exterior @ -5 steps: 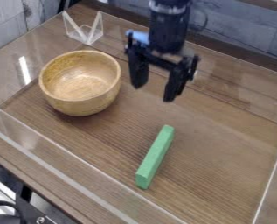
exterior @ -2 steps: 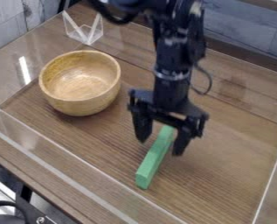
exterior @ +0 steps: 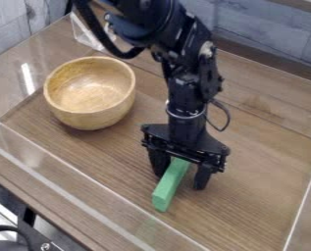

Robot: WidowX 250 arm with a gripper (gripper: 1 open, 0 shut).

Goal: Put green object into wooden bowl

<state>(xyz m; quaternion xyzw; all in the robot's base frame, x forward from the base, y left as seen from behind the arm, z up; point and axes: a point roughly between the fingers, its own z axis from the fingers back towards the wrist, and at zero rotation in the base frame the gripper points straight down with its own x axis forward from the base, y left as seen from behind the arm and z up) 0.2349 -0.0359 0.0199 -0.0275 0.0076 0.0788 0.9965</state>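
Note:
The green object (exterior: 170, 186), a long thin bright green bar, lies flat on the wooden table at the lower middle, pointing toward the near edge. My gripper (exterior: 179, 175) points straight down over its far half, open, with one black finger on each side of the bar; I cannot tell if the fingers touch it. The upper end of the bar is hidden behind the gripper. The wooden bowl (exterior: 89, 91), round and light tan, stands empty at the left, well apart from the gripper.
The wooden table (exterior: 263, 147) is ringed by low clear plastic walls (exterior: 66, 172). A clear folded stand (exterior: 79, 29) sits at the back left, mostly behind the black arm (exterior: 171, 49).
The gripper has come down and toward the near edge from beside the bowl, and now straddles the green bar. Its jaws stayed open. Bar and bowl have not moved.

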